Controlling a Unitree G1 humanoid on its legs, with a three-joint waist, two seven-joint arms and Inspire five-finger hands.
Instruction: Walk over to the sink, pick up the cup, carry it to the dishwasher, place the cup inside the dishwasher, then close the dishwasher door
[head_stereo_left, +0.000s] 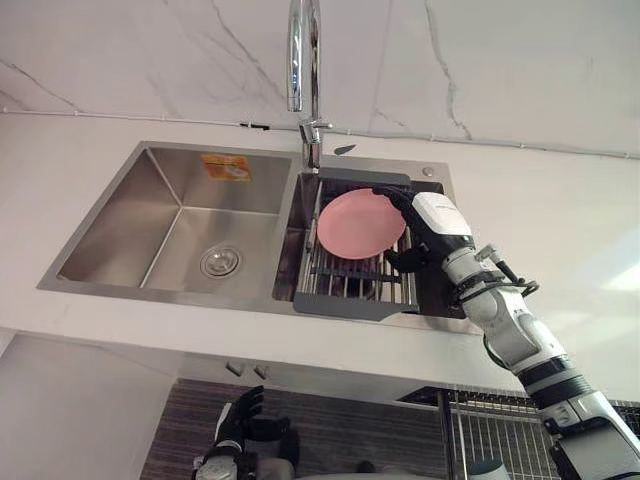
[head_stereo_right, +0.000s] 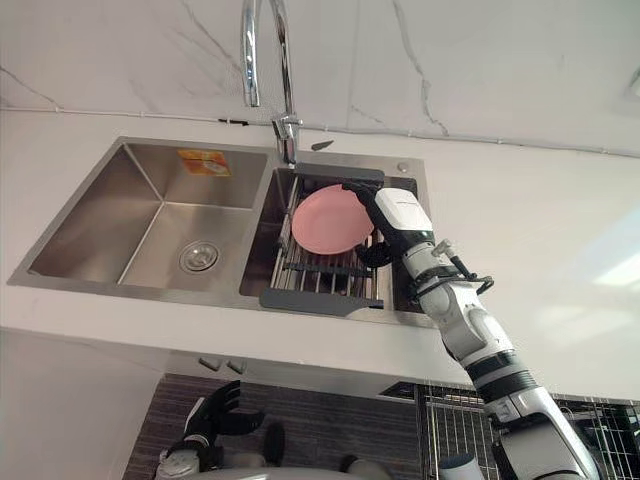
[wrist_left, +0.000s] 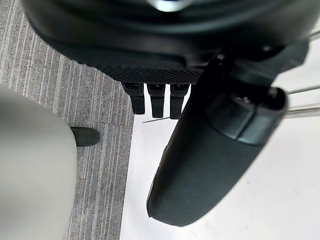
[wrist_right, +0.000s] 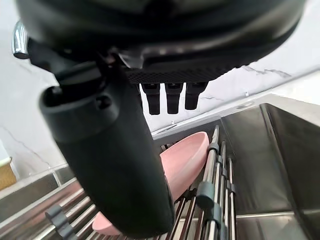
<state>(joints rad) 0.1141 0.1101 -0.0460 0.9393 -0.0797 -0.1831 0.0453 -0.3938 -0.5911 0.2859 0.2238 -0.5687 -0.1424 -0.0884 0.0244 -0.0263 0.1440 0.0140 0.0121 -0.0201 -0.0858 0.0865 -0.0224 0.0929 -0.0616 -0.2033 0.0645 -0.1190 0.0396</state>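
A pink plate (head_stereo_left: 358, 222) lies in the dark wire rack (head_stereo_left: 350, 290) that fills the right basin of the steel sink (head_stereo_left: 110, 200). My right hand (head_stereo_left: 435, 225) reaches in from the right and is open. Its fingers (head_stereo_left: 392, 195) lie over the plate's upper right rim and its thumb (head_stereo_left: 405, 262) sits below the rim. In the right wrist view the plate (wrist_right: 187, 160) lies just past the straight thumb (wrist_right: 110, 150). My left hand (head_stereo_left: 238, 428) hangs low in front of the counter, open and holding nothing.
A tall chrome faucet (head_stereo_left: 305, 70) rises behind the divider between the basins. The left basin (head_stereo_left: 180, 230) has a drain and a sticker. White counter (head_stereo_left: 560, 230) surrounds the sink. A wire dishwasher rack (head_stereo_left: 500, 430) shows below the counter at lower right.
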